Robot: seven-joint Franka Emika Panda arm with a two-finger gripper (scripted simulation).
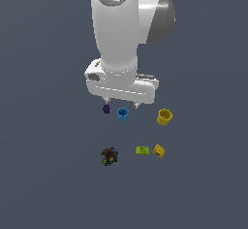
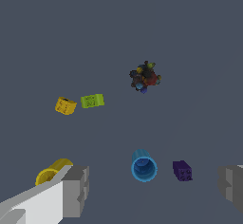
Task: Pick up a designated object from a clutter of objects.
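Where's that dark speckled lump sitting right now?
In the exterior view the lump lies alone on the floor, lower than the purple piece and blue cup, with the green block to the exterior view's right.

Arm (image 1: 116, 34) glossy white plastic — mottled lump (image 1: 109, 156) rough, matt.

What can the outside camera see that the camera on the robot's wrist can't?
Only the exterior view shows the big white arm above the objects. Only the wrist view shows the fingertips close up, wide apart. Both show the dark mottled lump, purple piece, yellow cup, green block and yellow block, all untouched, and the gripper.
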